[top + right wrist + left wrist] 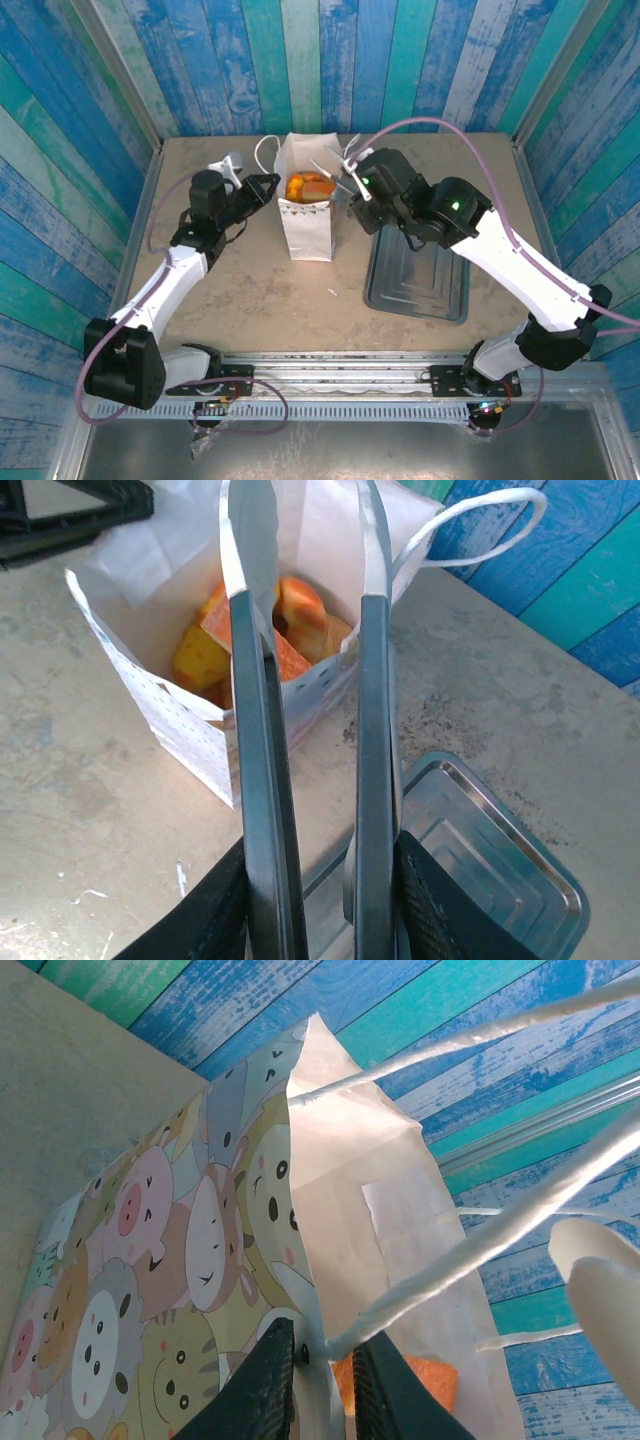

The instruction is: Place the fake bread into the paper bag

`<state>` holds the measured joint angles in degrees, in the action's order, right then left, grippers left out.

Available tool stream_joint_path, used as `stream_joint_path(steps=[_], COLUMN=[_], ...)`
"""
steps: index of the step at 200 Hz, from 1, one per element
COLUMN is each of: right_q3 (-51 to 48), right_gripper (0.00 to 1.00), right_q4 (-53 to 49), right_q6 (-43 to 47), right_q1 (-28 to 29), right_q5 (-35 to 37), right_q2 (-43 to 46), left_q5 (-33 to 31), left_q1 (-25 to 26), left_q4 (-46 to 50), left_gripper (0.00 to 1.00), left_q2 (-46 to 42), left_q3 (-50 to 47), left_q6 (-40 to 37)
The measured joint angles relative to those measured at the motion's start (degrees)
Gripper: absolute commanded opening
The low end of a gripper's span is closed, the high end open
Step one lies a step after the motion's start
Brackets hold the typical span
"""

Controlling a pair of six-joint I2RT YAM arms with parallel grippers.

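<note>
Reaching up from the near left corner of the counter (260, 290), the left arm is extended toward the paper bag (308, 238), which is stood upright in the middle of the counter with its mouth open. The left end effector (325, 1385) is set at the bag's left rim. In the left wrist view its two dark fingers (265, 1385) are seen straddling the top edge of the side wall printed with cartoon animal faces, one finger outside and one inside. Only a narrow gap is left between them, and whether the paper is actually pinched cannot be told. A white cord handle (480, 1250) is stretched across just above the fingers.

The right arm is bent at the elbow over the grey metal tray (418, 285) and is angled in toward the bag's right side. The right end effector (322, 905) is clenched around the metal tongs (258, 730), which are gripped low on their two arms. The tong arms are held apart, and their far ends are carried over the bag's mouth, the tips being cut off by the frame edge.

The fake bread (300, 615) is piled inside the bag. Golden and orange pieces are visible beneath the tong arms and just beyond the inner finger of the left end effector. The tray is laid flat on the counter to the right of the bag, near it but apart.
</note>
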<state>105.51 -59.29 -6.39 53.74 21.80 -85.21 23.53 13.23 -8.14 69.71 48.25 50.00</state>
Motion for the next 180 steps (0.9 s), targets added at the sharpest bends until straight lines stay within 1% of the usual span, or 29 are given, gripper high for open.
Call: stream_joint_path(steps=[27,50,80,98,118,141,180], right_q3=[0.7,0.79,-0.13,-2.21,-5.44,-10.97,-20.68], right_gripper=[0.34,0.34,0.33,0.33,0.32,0.32,0.32], right_q4=[1.53,3.15,6.64,8.66,9.92,10.43,8.37], right_q6=[-0.07,-0.35,-1.46,-2.69,-4.35,-7.13,-13.33], right_q1=[0.0,0.02,0.04,0.04,0.04,0.04,0.02], right_q5=[-1.9,-3.08,-3.87,-3.56,-1.75,2.05,9.42], right_q2=[1.05,3.69,10.01,14.82,19.78,24.61,29.86], left_q5=[-0.09,-0.79,-3.08,-4.79,-7.26,-10.45,-16.65], left_q1=[0.0,0.0,0.0,0.0,0.0,0.0,0.0], left_q4=[0.33,1.18,2.97,3.72,4.09,4.68,6.78], left_gripper=[0.41,0.49,0.55,0.61,0.68,0.76,0.88], left_q2=[-0.2,-1.6,-5.57,-7.98,-10.43,-13.51,-18.21], left_q3=[0.07,0.15,0.24,0.24,0.2,-0.55,-2.84], left_q6=[-0.59,-1.31,-3.48,-4.52,-5.66,-7.13,-9.44])
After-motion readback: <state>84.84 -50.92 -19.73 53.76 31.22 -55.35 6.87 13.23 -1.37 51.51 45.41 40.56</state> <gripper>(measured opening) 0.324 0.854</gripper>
